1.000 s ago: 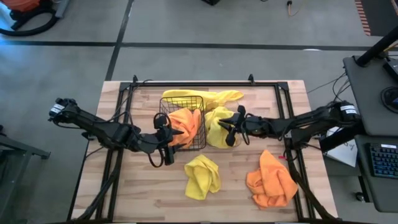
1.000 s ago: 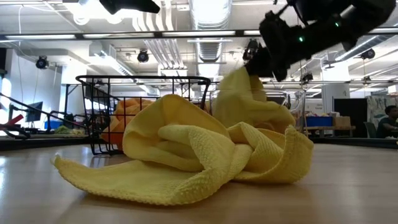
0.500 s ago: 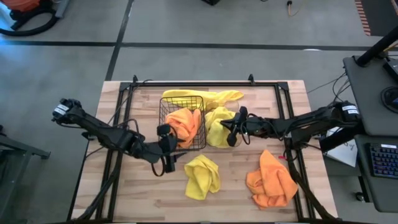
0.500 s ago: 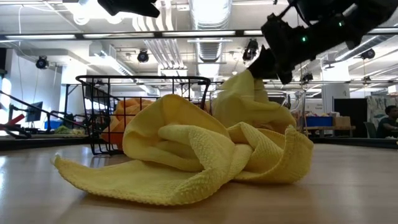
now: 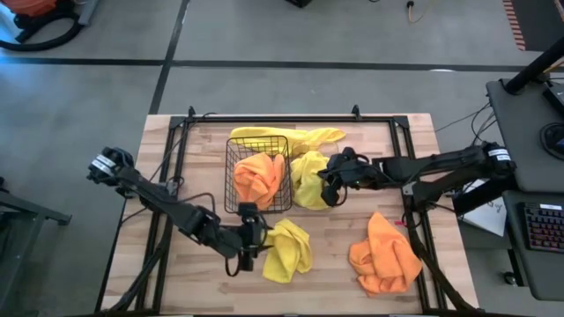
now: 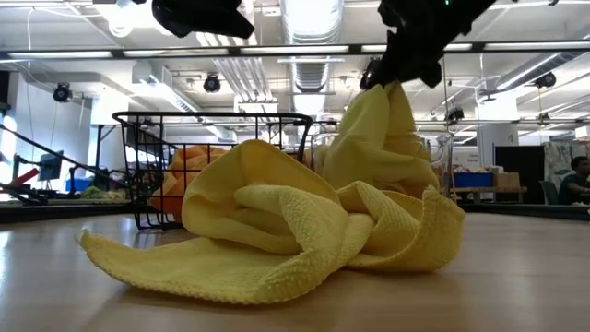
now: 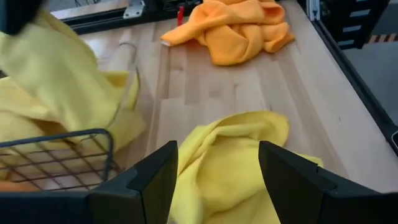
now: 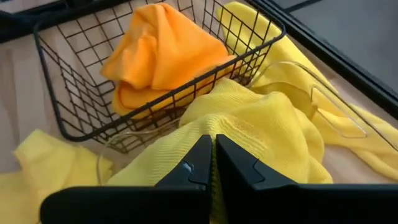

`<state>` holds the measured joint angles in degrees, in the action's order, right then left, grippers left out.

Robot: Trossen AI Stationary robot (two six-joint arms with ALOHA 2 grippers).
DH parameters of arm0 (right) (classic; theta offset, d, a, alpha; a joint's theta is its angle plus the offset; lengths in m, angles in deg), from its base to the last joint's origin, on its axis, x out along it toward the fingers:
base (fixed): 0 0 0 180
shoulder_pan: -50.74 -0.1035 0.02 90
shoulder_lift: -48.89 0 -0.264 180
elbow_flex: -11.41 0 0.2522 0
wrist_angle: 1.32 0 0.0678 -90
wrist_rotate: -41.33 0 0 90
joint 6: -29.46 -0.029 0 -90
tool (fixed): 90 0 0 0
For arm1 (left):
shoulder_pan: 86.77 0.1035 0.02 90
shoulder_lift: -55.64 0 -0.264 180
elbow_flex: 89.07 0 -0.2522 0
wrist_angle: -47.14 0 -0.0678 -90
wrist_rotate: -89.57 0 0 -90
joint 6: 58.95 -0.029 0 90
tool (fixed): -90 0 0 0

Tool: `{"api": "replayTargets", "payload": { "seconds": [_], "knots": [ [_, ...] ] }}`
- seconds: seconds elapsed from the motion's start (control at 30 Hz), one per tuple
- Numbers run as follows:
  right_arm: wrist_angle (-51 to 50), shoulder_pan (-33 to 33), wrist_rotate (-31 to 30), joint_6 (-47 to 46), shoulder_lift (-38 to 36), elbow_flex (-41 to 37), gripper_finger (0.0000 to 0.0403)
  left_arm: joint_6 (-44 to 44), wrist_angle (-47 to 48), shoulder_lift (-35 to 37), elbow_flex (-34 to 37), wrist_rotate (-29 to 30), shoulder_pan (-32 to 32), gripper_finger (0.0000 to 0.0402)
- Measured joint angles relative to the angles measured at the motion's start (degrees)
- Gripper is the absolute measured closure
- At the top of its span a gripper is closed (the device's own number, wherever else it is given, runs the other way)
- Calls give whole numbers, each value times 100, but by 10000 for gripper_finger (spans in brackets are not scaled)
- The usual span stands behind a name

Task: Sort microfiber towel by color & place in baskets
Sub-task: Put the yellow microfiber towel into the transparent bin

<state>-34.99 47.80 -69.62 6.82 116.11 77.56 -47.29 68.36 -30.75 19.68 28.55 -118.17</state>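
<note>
As R fingers (image 8: 213, 163) pinch, yellow towel (image 6: 380, 138) hangs vertical

Bright even light from ceiling strip lamps (image 6: 309, 18), which glare white at top centre of the low view, w/ soft faint shadows on the table (image 5: 335, 273); the near yellow cloth (image 6: 277, 235) is sharp there, room behind slightly soft, & wrist views blur at the bottom edge.
</note>
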Motion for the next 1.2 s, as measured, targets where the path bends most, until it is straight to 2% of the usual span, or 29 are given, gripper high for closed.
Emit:
{"api": "replayTargets", "payload": {
  "seconds": [0.17, 0.37, 0.47, 0.67, 0.8, 1.0, 1.2],
  "knots": [
    [-656, -17, 130, -83, 0, 533, 365, 188, -234, -311, 1, 7, -112, 194],
    [-978, -19, 147, -171, 0, 947, 280, 626, -387, -540, 1, 57, -220, 194],
    [-1416, -19, 199, -495, 0, 1216, 241, 877, -545, -685, 1, 57, -243, 192],
    [-1873, -167, 950, -760, -4, 1693, 189, 1159, -653, -863, 1, 56, -347, 172],
    [-1924, -459, 1352, -1022, -4, 1824, 170, 946, -942, -997, 1, 42, -413, 149],
    [-1975, -1255, 1399, -1424, 64, 1788, 163, 343, -1897, -1585, 1, -191, -481, 122],
    [-2018, -2008, 1344, -1999, 155, 1766, 163, 174, -1782, -1890, 0, 160, -478, 121]
  ]
}}
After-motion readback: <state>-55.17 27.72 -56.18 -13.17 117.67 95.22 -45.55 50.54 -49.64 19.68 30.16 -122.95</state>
